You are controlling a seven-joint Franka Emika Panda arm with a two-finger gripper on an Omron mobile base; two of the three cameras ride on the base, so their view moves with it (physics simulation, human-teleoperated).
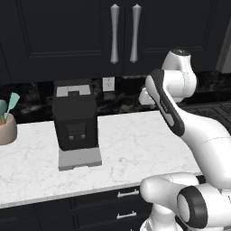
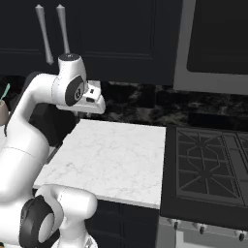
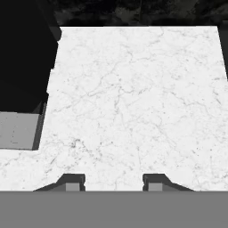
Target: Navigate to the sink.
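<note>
Here the two-finger dark gripper (image 3: 114, 181) hangs spread and empty over the white marble bench (image 1: 131, 140), beside the boxy black coffee machine (image 1: 74, 115), with the sink's direction impossible to tell.

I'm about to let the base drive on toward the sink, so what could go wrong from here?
The arm reaches out over the marble counter, so a turn could swing it into the black coffee machine. The open claw hangs above the counter and might scrape it. The stove sits close on the other side.
</note>
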